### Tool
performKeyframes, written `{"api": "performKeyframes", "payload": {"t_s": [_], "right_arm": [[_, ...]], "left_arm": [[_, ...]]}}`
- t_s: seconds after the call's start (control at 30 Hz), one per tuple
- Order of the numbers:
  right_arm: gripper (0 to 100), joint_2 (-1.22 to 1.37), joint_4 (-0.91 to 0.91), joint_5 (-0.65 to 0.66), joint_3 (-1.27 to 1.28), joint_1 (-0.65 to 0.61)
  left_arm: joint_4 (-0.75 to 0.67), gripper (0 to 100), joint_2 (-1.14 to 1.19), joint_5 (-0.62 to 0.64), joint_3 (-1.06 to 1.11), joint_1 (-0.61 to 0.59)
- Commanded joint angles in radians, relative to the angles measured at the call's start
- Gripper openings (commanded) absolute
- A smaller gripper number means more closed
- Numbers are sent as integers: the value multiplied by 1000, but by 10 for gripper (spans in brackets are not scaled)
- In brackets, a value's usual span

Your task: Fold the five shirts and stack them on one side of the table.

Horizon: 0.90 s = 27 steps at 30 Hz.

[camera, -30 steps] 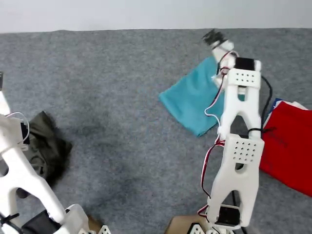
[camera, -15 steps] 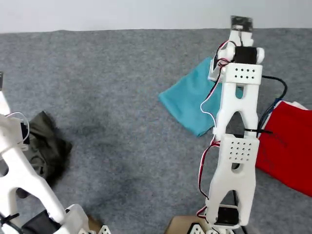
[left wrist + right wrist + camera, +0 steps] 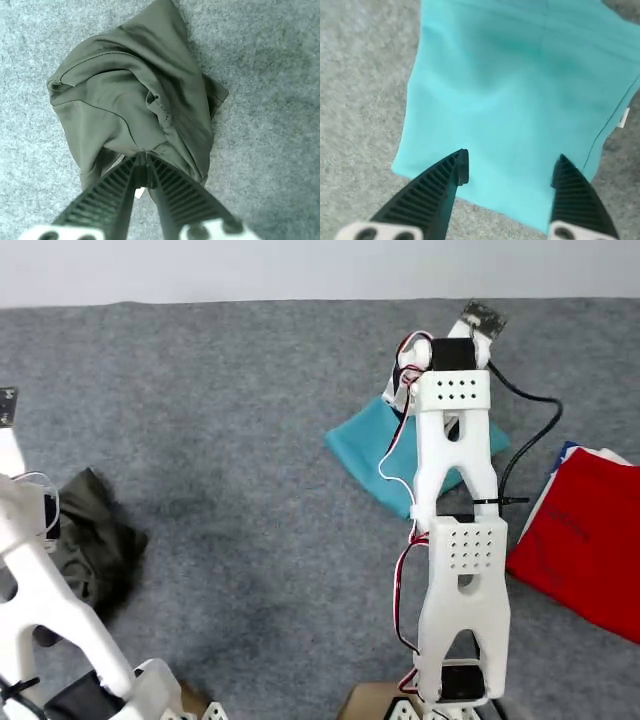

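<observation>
While your right gripper (image 3: 511, 165) is hovering wide open over the seemingly folded teal shirt (image 3: 510, 80), your left gripper (image 3: 144, 162) is hovering shut over the crumpled olive shirt (image 3: 135, 100) well apart from it, and the red shirt (image 3: 585, 540) is lying near it, with most folding and stacking looking done.

On the left of the teal shirt (image 3: 365, 455) the grey table (image 3: 240, 420) lies bare and wide, open for passing. Well apart on that side lie the olive shirt (image 3: 95, 535) and the left arm (image 3: 45, 590). The right arm (image 3: 455, 500) stands over the teal shirt's right part. Near it on the right, the red shirt (image 3: 590, 550) fills the edge.
</observation>
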Motion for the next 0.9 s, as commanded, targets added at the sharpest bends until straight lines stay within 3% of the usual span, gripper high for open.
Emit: {"api": "performKeyframes", "payload": {"t_s": [0.0,0.1,0.67,0.77,0.87], "right_arm": [[397,5,41,-49,-5,-8],[456,35,28,-78,-8,-7],[448,312,-205,-75,-9,-8],[357,315,-177,-64,-12,-7],[199,317,-157,-25,-12,-8]], "left_arm": [[-5,6,-34,-8,1,2],[-5,6,-34,-8,1,2],[23,6,-34,-8,1,2],[23,6,-34,-8,1,0],[23,6,-35,-8,1,0]]}}
